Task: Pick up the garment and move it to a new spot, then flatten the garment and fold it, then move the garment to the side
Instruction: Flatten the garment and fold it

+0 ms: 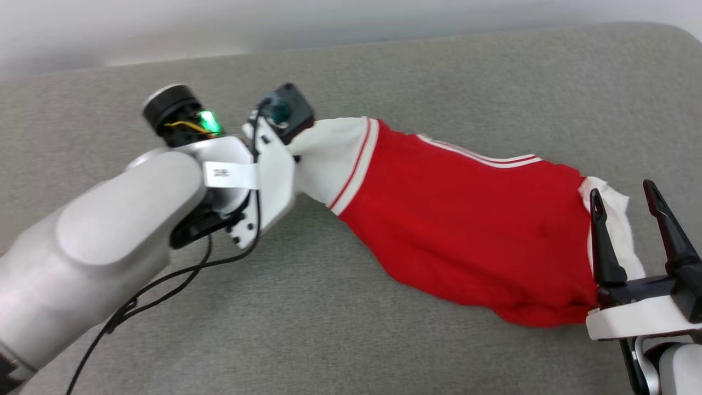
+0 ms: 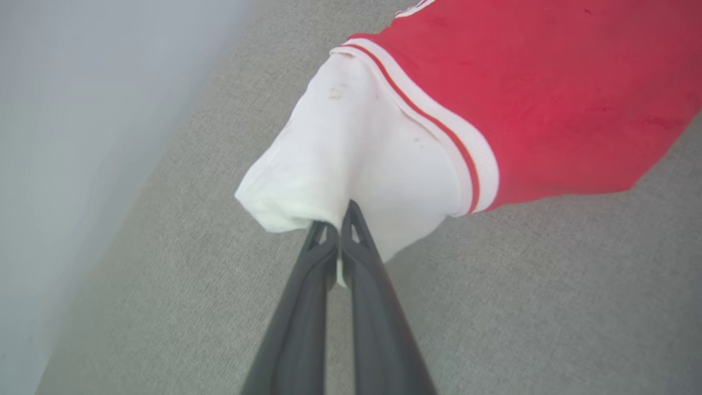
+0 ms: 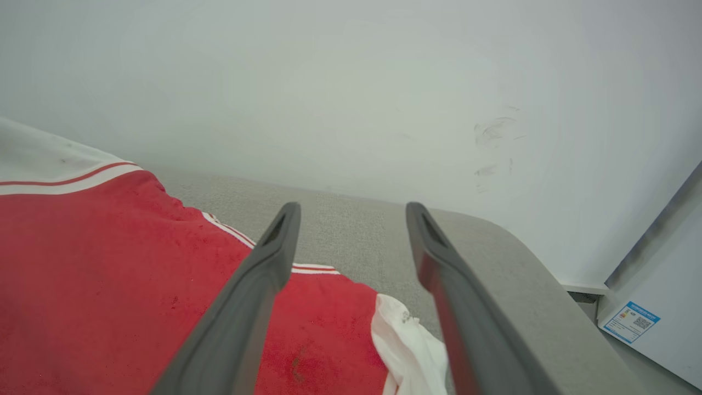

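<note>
At four o'clock, nearest, the right gripper (image 1: 622,189) stands released, fingers spread above one white sleeve (image 1: 622,225). The garment (image 1: 466,219) lies bunched on the grey cushion (image 1: 329,329), stretching toward eleven. There the left gripper (image 2: 340,219) is clenched on the other sleeve (image 2: 351,137). Likely best: right closes on its sleeve first, then both lift evenly. The dangling cable (image 1: 164,282) at eight could snag; the wall (image 3: 329,82) stands close at twelve

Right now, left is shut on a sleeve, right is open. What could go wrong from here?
1. The left gripper pinches only the edge of a white sleeve; a pull could slip it free.
2. The right gripper stands open at the other sleeve, holding nothing; lifting one-handed would probably drag and bunch the garment on the grey surface.
</note>
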Robot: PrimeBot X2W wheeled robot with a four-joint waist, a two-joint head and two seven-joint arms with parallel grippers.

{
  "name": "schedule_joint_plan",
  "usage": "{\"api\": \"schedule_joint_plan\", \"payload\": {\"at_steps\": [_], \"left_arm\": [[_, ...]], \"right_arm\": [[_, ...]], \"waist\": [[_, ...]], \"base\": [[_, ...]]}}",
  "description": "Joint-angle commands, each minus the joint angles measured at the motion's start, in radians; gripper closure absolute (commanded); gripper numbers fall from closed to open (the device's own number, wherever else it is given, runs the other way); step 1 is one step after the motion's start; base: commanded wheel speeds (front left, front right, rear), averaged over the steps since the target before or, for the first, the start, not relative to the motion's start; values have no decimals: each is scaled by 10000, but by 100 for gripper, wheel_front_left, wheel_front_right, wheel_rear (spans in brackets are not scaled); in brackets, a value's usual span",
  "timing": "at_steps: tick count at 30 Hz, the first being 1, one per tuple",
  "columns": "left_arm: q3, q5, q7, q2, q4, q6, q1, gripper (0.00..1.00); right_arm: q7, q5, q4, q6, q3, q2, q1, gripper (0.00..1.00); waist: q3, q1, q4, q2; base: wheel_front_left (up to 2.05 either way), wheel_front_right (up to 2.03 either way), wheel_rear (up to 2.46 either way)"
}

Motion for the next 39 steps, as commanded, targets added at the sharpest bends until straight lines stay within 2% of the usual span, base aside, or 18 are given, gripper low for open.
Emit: {"api": "schedule_joint_plan", "payload": {"at_steps": [1,9,13,17,18,22,23,24,32,36,39], "left_arm": [[40,-74,-52,268,-65,117,267,100],[256,-718,-18,2091,-368,920,1445,100],[261,-1116,-51,2735,-137,1295,2176,100],[211,-1659,-132,2822,295,1489,2926,100],[181,-2029,-235,2593,712,1441,3394,100],[190,-2214,-629,2223,1149,1429,3753,100],[223,-2184,-834,2152,1235,1434,3780,58],[305,-2183,-1067,2095,1294,1442,3800,0],[1088,-2108,-2649,2346,958,1634,3382,0],[1436,-2176,-2421,2711,730,1726,2826,0],[1649,-2625,-1815,2782,734,1580,2454,0]], "right_arm": [[-19,-7,-22,-7,-40,-58,121,0],[-19,-49,-59,-7,-48,-100,234,0],[-19,-53,12,-7,-64,-131,195,0],[-19,-91,122,-7,-67,-125,69,0],[-19,-74,215,-7,-44,-118,26,0],[-19,-53,354,-7,10,-147,12,0],[-19,-49,385,-7,0,-157,38,0],[-19,-47,402,-7,-26,-173,59,0],[-19,-37,346,-7,-221,-242,342,0],[-19,-22,281,-7,-176,-216,391,0],[-19,5,236,-7,-106,-238,356,0]], "waist": [[-349,0,462,-1],[-344,0,858,-1],[-193,0,839,-1],[-53,0,715,-1],[-7,0,615,-1],[-105,0,528,-1],[-171,0,523,-1],[-239,0,529,-1],[-780,0,767,-1],[-808,0,816,-1],[-707,0,781,-1]], "base": [[0,0,0],[0,0,0],[0,0,0],[0,0,0],[0,0,0],[0,0,0],[0,0,0],[0,0,0],[0,0,0],[0,0,0],[0,0,0]]}}
